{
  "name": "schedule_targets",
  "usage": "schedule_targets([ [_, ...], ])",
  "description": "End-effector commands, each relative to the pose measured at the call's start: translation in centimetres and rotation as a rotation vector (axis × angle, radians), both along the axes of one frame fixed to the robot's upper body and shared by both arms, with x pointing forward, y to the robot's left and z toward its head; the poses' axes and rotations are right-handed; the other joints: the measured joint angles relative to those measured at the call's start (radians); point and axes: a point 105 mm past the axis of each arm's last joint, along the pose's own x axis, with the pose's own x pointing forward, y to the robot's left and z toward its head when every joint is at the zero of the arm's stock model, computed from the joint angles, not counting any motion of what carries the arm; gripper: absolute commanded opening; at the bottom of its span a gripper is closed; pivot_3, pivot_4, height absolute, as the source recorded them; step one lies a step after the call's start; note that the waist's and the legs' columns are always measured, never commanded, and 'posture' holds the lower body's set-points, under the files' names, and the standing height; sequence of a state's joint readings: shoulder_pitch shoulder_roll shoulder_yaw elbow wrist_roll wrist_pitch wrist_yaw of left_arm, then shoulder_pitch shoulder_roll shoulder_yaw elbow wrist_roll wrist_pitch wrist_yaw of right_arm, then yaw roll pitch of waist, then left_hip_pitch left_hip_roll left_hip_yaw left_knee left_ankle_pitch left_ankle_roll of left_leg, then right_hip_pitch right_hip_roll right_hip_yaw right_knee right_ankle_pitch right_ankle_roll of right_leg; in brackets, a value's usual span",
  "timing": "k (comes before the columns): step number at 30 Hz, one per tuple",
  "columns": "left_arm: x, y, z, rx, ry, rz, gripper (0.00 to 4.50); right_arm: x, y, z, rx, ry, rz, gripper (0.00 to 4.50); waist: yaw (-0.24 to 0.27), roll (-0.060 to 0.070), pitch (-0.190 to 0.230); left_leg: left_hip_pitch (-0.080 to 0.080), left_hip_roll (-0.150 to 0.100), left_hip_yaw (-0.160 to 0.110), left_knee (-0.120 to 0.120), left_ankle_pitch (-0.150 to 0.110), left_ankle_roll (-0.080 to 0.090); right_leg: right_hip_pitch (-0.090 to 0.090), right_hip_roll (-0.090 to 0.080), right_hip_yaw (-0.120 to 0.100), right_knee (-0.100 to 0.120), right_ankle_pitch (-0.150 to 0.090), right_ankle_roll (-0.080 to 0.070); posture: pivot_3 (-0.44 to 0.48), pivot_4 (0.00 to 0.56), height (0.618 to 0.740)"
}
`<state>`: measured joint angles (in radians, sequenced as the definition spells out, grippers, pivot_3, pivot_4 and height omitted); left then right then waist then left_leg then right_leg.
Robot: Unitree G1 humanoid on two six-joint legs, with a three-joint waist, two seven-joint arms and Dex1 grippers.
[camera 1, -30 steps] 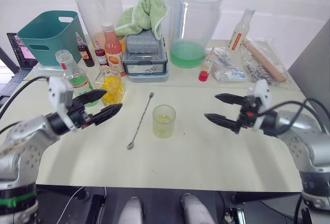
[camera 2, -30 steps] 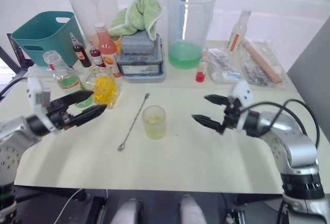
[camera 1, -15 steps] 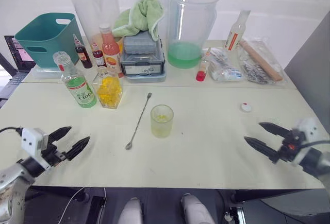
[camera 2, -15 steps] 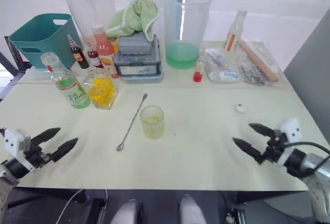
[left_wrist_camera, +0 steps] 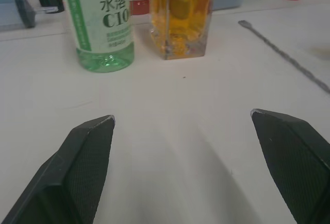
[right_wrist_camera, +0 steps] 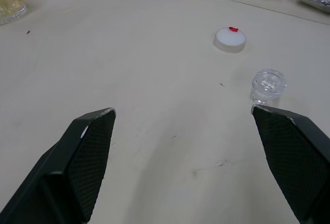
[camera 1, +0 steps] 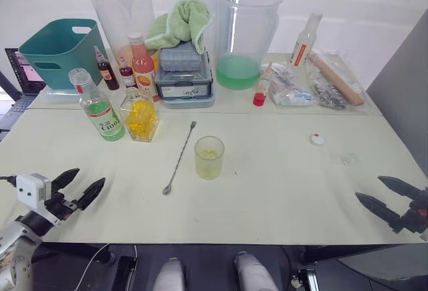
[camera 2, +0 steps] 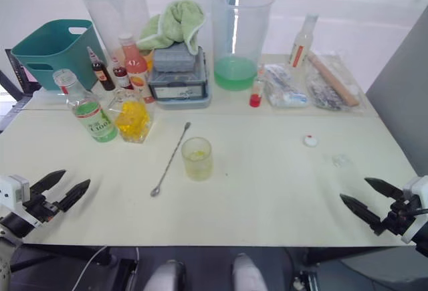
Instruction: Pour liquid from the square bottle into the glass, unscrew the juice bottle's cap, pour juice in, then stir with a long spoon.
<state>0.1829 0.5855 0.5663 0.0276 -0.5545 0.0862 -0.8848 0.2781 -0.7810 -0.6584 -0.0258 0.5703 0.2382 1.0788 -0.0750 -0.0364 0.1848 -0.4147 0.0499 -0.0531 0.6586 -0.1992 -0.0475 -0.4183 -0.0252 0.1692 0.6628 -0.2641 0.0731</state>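
The glass [camera 1: 209, 157] stands mid-table holding a little yellow liquid. Left of it the long spoon [camera 1: 180, 157] lies flat on the table. The square bottle [camera 1: 140, 116], with yellow contents and no stopper in its neck, stands beside the juice bottle [camera 1: 99, 107], whose neck is uncapped. The white cap [camera 1: 317, 140] lies at the right, and a clear stopper [camera 1: 348, 159] rests just nearer than it. My left gripper [camera 1: 89, 176] hangs open and empty at the near left edge. Open and empty too, my right gripper [camera 1: 368, 188] is at the near right edge.
At the back stand a teal bin [camera 1: 57, 43], two big clear pitchers [camera 1: 124, 10] [camera 1: 247, 30], a green towel [camera 1: 184, 17], a grey box [camera 1: 187, 70], an orange-pink bottle [camera 1: 144, 63] and small dark red bottles [camera 1: 105, 70]. Packets and a wooden stick [camera 1: 338, 77] lie at the back right.
Both arms have drawn back from the middle of the table to its near edge, left arm to the left corner, right arm to the right corner. Both stay open and empty.
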Motion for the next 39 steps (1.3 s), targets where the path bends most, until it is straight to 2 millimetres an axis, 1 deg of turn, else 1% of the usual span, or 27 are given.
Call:
schedule_targets([
  [1, -0.1, -2.1, 1.4, 0.003, -0.036, -0.029, 4.47, 0.6, 0.9, 1.7, -0.024, -0.043, 0.079, 4.5, 0.001, 0.0, 0.0, 0.0, 0.0, 0.0, 0.0, 0.0, 0.0, 0.0, 0.0, 0.0, 0.0, 0.0, 0.0, 0.0, 0.15, 0.728],
  [4, 0.1, -4.4, 1.5, 0.011, -0.038, -0.042, 4.47, 1.5, 3.2, 2.4, -0.001, -0.028, 0.182, 4.5, 0.003, 0.0, 0.0, 0.0, 0.0, 0.0, 0.0, 0.0, 0.0, 0.0, 0.0, 0.001, 0.0, 0.0, 0.0, 0.0, 0.15, 0.728],
  [6, 0.5, -6.1, 1.6, 0.012, -0.037, -0.049, 4.47, 2.1, 5.4, 3.5, 0.007, -0.031, 0.266, 4.5, 0.004, 0.0, 0.0, 0.0, -0.001, 0.001, 0.0, 0.0, 0.0, 0.001, 0.0, 0.001, 0.0, 0.0, 0.0, 0.0, 0.15, 0.728],
  [7, 0.5, -6.8, 1.5, 0.027, -0.029, -0.057, 4.47, 2.2, 6.1, 3.9, 0.006, -0.03, 0.294, 4.5, 0.004, 0.001, 0.0, 0.0, -0.001, 0.0, 0.0, 0.0, 0.0, 0.001, 0.0, 0.002, 0.0, 0.0, 0.0, 0.0, 0.15, 0.728],
  [9, 0.8, -8.7, 1.3, 0.03, -0.011, -0.075, 4.47, 2.5, 7.5, 4.3, -0.048, -0.032, 0.345, 4.5, 0.005, 0.001, 0.0, 0.0, -0.001, 0.0, 0.0, 0.0, 0.0, 0.001, 0.0, 0.002, 0.0, 0.002, 0.003, 0.0, 0.15, 0.728],
  [10, 0.9, -9.2, 1.3, 0.025, -0.004, -0.075, 4.47, 2.6, 7.9, 4.4, -0.071, -0.035, 0.359, 4.5, 0.007, 0.001, 0.0, 0.0, -0.001, 0.0, 0.0, 0.0, 0.0, 0.001, 0.0, 0.002, 0.0, 0.001, 0.003, 0.0, 0.15, 0.728],
  [11, 1.2, -10.2, 1.2, 0.019, 0.003, -0.073, 4.47, 2.6, 8.5, 4.6, -0.083, -0.04, 0.388, 4.5, 0.008, 0.0, -0.001, 0.0, -0.001, 0.0, 0.0, 0.0, 0.0, 0.001, 0.0, 0.002, -0.001, 0.001, 0.004, 0.0, 0.15, 0.728],
  [13, 1.6, -11.5, 0.6, 0.052, 0.037, -0.062, 4.47, 2.4, 9.6, 5.0, -0.082, -0.044, 0.445, 4.5, 0.01, 0.0, -0.001, 0.0, -0.001, -0.001, 0.0, 0.0, 0.0, 0.002, 0.0, 0.002, -0.002, 0.001, 0.005, 0.0, 0.15, 0.728],
  [17, 2.2, -14.2, 0.1, 0.045, 0.083, -0.076, 4.47, 1.9, 11.6, 6.4, -0.068, -0.052, 0.55, 4.5, 0.008, 0.0, 0.0, 0.0, -0.002, -0.001, 0.0, 0.0, 0.0, 0.002, 0.0, 0.002, -0.002, 0.002, 0.005, 0.0, 0.15, 0.728],
  [20, 3.0, -16.2, -0.4, 0.073, 0.125, -0.099, 4.47, 1.5, 12.6, 7.2, -0.077, -0.056, 0.604, 4.5, 0.007, 0.0, -0.001, 0.0, -0.002, -0.001, 0.0, 0.0, 0.0, 0.003, 0.001, 0.002, -0.002, 0.002, 0.006, 0.0, 0.15, 0.728],
  [24, 4.1, -17.9, -0.5, 0.077, 0.157, -0.096, 4.47, 1.0, 13.5, 7.9, -0.084, -0.064, 0.639, 4.5, 0.008, 0.0, -0.001, 0.0, -0.002, -0.002, 0.001, 0.0, 0.0, 0.005, 0.0, 0.002, -0.004, 0.002, 0.006, 0.0, 0.15, 0.728],
  [25, 4.5, -17.9, -0.7, 0.083, 0.164, -0.076, 4.47, 1.0, 13.6, 7.9, -0.089, -0.067, 0.634, 4.5, 0.008, 0.0, -0.001, 0.0, -0.002, -0.002, 0.001, 0.0, 0.0, 0.005, 0.0, 0.002, -0.004, 0.002, 0.006, 0.0, 0.15, 0.728],
  [27, 5.4, -17.2, -1.3, 0.093, 0.189, -0.002, 4.47, 1.1, 13.4, 7.7, -0.091, -0.052, 0.604, 4.5, 0.008, 0.0, -0.001, 0.0, -0.002, -0.002, 0.001, 0.0, 0.0, 0.006, 0.0, 0.002, -0.004, 0.002, 0.006, 0.0, 0.15, 0.728],
  [29, 6.0, -17.0, -1.7, 0.114, 0.203, 0.031, 4.47, 1.2, 13.1, 7.6, -0.084, -0.039, 0.585, 4.5, 0.008, 0.0, -0.001, 0.002, -0.002, -0.003, 0.001, 0.0, 0.0, 0.007, 0.0, 0.002, -0.005, 0.002, 0.007, 0.0, 0.15, 0.728],
  [32, 6.7, -17.6, -1.9, 0.124, 0.21, 0.023, 4.47, 1.2, 13.0, 7.4, -0.082, -0.036, 0.569, 4.5, 0.008, 0.0, -0.001, 0.004, -0.003, -0.003, 0.001, 0.0, 0.0, 0.009, 0.0, 0.002, -0.006, 0.002, 0.007, 0.0, 0.15, 0.728],
  [35, 7.2, -17.8, -2.4, 0.113, 0.236, 0.02, 3.59, 1.2, 13.0, 7.3, -0.08, -0.035, 0.559, 4.5, 0.009, 0.0, -0.001, 0.007, -0.003, -0.003, 0.001, 0.0, 0.0, 0.013, 0.0, 0.002, -0.007, 0.002, 0.007, 0.0, 0.15, 0.728],
  [37, 7.5, -17.8, -2.6, 0.104, 0.248, 0.025, 2.91, 1.2, 13.0, 7.1, -0.081, -0.031, 0.552, 4.5, 0.012, 0.0, -0.001, 0.007, -0.003, -0.003, 0.001, 0.0, 0.0, 0.013, 0.0, 0.002, -0.008, 0.002, 0.007, 0.0, 0.15, 0.728],
  [39, 7.7, -17.8, -2.3, 0.094, 0.235, 0.024, 2.25, 1.2, 12.9, 6.9, -0.081, -0.02, 0.545, 4.5, 0.014, 0.0, -0.001, 0.007, -0.003, -0.003, 0.001, 0.0, 0.0, 0.014, 0.0, 0.002, -0.008, 0.002, 0.007, 0.0, 0.15, 0.728],
])
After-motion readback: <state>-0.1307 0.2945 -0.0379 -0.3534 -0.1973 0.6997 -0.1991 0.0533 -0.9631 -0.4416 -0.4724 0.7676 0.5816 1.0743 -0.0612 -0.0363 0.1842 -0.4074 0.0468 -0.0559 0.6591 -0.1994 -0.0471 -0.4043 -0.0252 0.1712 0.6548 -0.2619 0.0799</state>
